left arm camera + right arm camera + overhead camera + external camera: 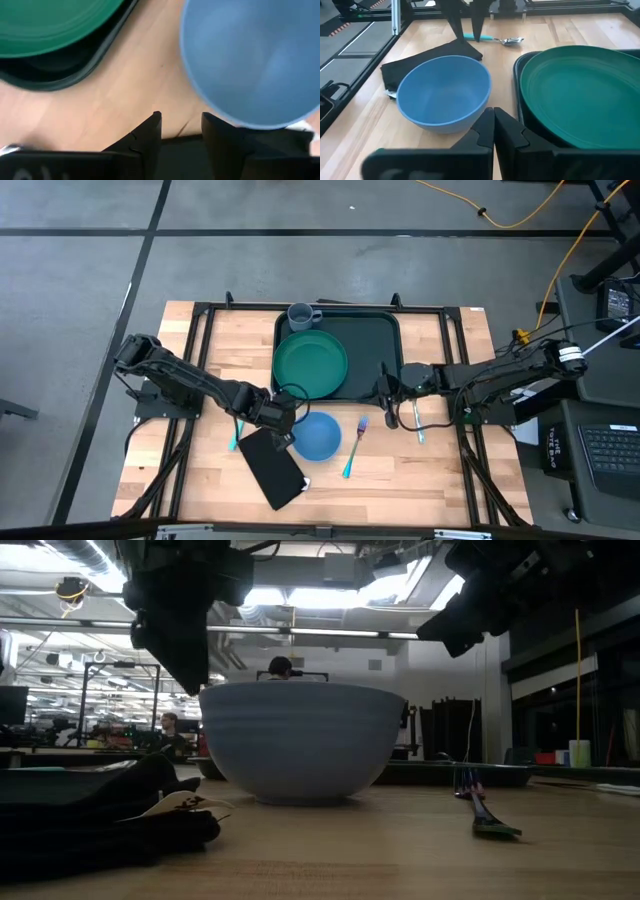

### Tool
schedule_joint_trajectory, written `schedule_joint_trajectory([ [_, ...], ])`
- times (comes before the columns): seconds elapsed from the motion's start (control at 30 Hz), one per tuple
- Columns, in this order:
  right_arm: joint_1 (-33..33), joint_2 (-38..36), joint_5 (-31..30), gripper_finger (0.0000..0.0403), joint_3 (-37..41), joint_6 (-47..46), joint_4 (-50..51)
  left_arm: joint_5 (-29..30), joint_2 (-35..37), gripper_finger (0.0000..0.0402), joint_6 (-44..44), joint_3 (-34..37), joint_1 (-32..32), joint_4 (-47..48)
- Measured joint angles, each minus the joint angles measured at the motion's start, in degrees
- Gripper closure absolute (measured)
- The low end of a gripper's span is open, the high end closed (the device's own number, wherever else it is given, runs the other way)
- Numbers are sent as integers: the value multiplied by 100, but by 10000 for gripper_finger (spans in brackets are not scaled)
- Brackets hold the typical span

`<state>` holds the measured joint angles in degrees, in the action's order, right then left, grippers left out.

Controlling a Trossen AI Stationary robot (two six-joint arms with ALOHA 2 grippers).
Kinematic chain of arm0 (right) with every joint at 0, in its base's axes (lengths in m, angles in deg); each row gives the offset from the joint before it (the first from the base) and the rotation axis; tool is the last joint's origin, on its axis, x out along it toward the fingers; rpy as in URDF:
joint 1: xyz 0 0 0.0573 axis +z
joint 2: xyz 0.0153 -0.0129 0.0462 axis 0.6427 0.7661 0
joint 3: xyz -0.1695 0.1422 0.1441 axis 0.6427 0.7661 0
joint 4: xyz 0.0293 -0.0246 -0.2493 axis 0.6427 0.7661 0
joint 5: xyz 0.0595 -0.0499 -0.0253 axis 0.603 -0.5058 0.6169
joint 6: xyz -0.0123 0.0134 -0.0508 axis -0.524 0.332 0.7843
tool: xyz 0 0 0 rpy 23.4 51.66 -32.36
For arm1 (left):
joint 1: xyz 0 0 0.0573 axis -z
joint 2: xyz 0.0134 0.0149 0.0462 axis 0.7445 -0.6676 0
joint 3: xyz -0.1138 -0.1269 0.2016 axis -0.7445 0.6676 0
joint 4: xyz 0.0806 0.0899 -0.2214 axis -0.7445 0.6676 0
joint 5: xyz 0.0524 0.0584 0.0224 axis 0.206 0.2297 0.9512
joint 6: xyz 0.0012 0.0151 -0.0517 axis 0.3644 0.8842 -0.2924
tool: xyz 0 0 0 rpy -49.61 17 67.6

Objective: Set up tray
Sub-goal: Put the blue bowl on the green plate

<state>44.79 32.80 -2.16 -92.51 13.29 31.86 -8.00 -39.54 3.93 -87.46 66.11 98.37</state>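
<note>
The dark green tray (372, 340) lies at the table's far middle. The round green plate (310, 363) lies in it, and a grey cup (303, 315) stands at its far left corner. A blue bowl (318, 436) stands on the wood near the tray and also shows in the right wrist view (445, 95). My left gripper (181, 122) is open and hangs above the table just left of the bowl, over the far end of the black napkin (270, 467). My right gripper (493, 117) is shut and empty, above the tray's near right corner.
A teal fork (353, 450) lies right of the bowl. Another utensil (417, 420) lies further right. A teal-handled spoon (495, 39) lies left of the napkin. Bare wood shows at the near right. People show in the room beyond the table.
</note>
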Motion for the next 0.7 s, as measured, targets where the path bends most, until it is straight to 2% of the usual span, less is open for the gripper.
schedule_joint_trajectory([
  [0.2,131,0,-165,382,0,-18,0,-142,2,260,17,201,-49,-660],
  [0.3,209,0,-344,380,0,-16,0,-133,2,260,16,201,-88,-679],
  [0.7,317,0,-360,380,0,-12,0,-3,-294,260,-184,199,-97,-905],
])
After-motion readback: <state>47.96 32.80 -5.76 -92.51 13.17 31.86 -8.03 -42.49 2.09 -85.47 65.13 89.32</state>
